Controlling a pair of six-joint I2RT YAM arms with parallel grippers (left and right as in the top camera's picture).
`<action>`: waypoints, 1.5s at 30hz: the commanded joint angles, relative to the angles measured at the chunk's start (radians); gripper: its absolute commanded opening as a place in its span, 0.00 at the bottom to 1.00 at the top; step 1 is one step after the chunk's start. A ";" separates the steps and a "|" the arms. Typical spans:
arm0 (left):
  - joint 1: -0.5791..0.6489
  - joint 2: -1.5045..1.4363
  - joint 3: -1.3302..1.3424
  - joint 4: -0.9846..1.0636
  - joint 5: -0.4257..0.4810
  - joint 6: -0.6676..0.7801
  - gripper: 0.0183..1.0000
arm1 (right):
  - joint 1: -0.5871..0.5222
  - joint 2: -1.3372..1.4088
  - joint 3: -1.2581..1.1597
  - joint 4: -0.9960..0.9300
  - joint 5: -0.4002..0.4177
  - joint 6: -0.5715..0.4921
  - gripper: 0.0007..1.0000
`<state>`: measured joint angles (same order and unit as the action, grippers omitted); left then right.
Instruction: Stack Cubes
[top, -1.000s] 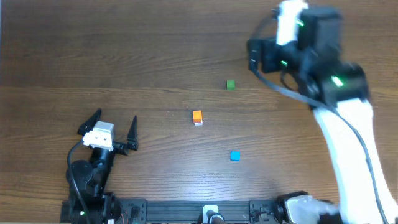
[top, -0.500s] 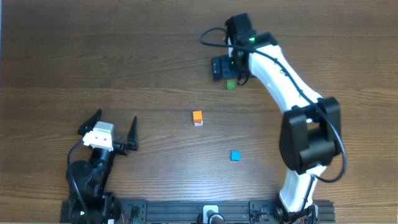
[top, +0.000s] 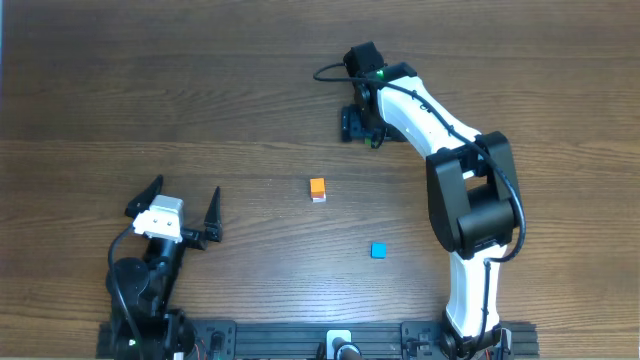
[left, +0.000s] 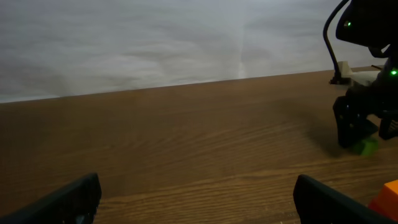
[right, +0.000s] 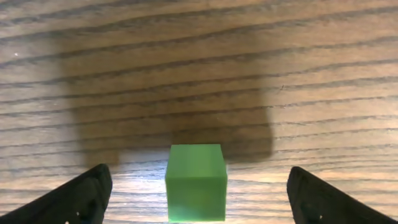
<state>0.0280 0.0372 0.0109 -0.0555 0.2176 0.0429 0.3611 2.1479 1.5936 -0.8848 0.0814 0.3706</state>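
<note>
A green cube (right: 196, 180) sits on the wooden table between the spread fingers of my right gripper (right: 199, 208), which is open and low around it without touching it. From above, the right gripper (top: 362, 128) is at the far middle of the table, with the green cube (top: 371, 141) peeking out beneath it. An orange cube (top: 317, 186) rests on a small white piece at the centre. A blue cube (top: 378, 250) lies nearer the bases. My left gripper (top: 172, 203) hangs open and empty at the near left. Its wrist view shows the right gripper (left: 364, 118) and the green cube (left: 368, 146) far off.
The wooden table (top: 200, 90) stretches bare to the left and far side. The right arm's white links (top: 440, 120) arc over the right half of the table. An orange cube corner (left: 387, 199) shows beside the left gripper's finger (left: 336, 202).
The right arm swung in from the far right and came down over the green cube, its fingers now either side of it. The left arm and the other cubes stayed put.
</note>
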 joint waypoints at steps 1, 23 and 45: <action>-0.005 -0.005 -0.005 0.000 0.010 0.018 1.00 | 0.005 0.037 0.018 0.005 0.021 0.011 0.73; -0.005 -0.005 -0.005 0.000 0.010 0.018 1.00 | 0.005 0.034 0.023 0.017 -0.016 0.011 0.07; -0.005 -0.005 -0.005 0.000 0.010 0.018 1.00 | 0.356 -0.449 0.030 -0.304 0.013 0.230 0.01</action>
<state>0.0280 0.0372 0.0109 -0.0555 0.2176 0.0429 0.6659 1.6814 1.6142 -1.1858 0.0566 0.5247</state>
